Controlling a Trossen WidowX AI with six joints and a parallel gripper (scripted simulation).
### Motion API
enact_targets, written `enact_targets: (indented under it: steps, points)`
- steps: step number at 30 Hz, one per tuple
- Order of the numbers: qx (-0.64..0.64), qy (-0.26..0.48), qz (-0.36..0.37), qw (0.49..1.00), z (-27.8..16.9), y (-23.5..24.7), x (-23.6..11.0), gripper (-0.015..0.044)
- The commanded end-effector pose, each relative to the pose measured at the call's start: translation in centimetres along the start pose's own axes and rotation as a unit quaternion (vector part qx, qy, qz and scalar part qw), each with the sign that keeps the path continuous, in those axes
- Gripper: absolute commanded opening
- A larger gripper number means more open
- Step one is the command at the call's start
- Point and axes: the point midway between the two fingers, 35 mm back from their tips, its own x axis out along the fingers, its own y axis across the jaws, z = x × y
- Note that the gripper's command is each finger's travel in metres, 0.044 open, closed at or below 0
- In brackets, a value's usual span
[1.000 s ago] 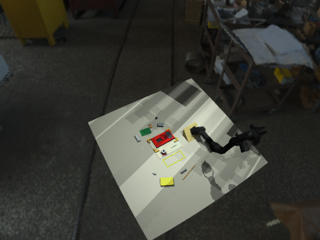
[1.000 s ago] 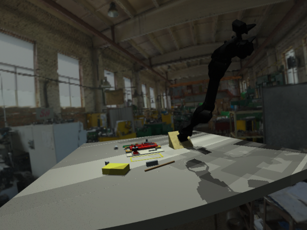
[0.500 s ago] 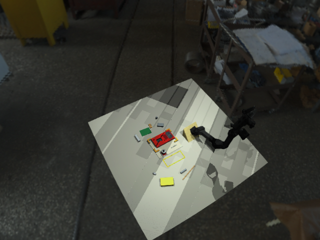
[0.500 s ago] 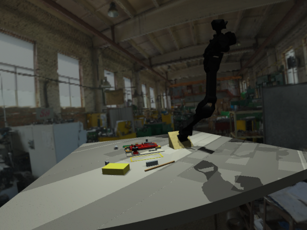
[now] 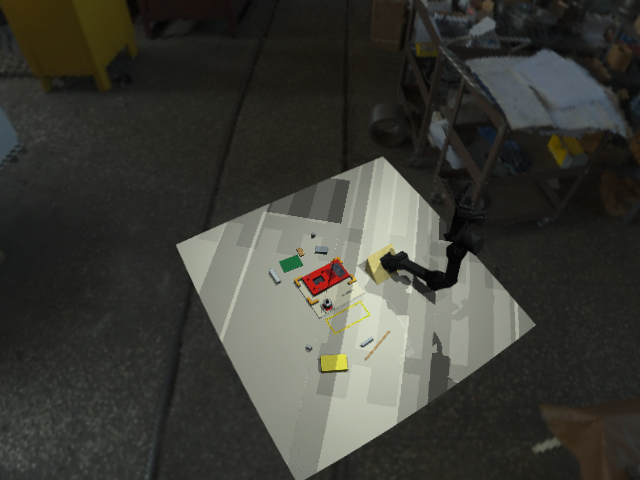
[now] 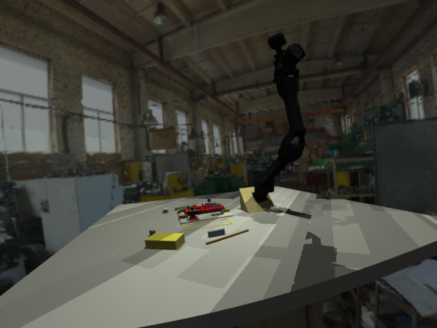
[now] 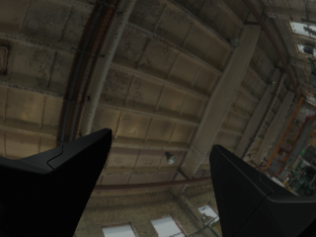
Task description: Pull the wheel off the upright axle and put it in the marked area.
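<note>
The wheel [image 5: 326, 303] [image 6: 192, 212] looks like a small dark ring with a pale centre and red beneath it. It stands at the near part of the pale board, beside the red plate. The axle inside it is too small to make out. The marked area is a yellow outline [image 5: 360, 303] [image 6: 186, 226] on the table, just beside the board, with nothing inside. My gripper [image 7: 162, 144] is open and empty, raised high above the table, far from the wheel. Its wrist view shows only the roof and windows between the fingers.
The red plate [image 5: 330, 275] [image 6: 208, 208] lies between orange corner brackets. A yellow block [image 5: 333, 363] [image 6: 164, 241], a grey block [image 5: 367, 341] [image 6: 216, 232] and a thin brown stick [image 5: 377, 345] [image 6: 227, 236] lie beyond the outline. A tan wedge [image 5: 376, 268] [image 6: 246, 201] stands at the arm's base.
</note>
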Motion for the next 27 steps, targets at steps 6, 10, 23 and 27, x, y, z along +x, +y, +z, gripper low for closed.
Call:
enact_targets:
  steps: [6, 10, 23, 27]
  points:
    - [-0.011, 0.153, 0.008, 0.988, -10.2, 0.2, 0.7, 0.03]
    - [-0.016, 0.223, 0.012, 0.975, -14.9, 0.4, 0.1, 0.03]
    - [-0.034, 0.424, 0.019, 0.905, -28.0, 0.9, -5.2, 0.03]
    - [-0.036, 0.477, 0.02, 0.878, -31.4, 1.1, -7.5, 0.03]
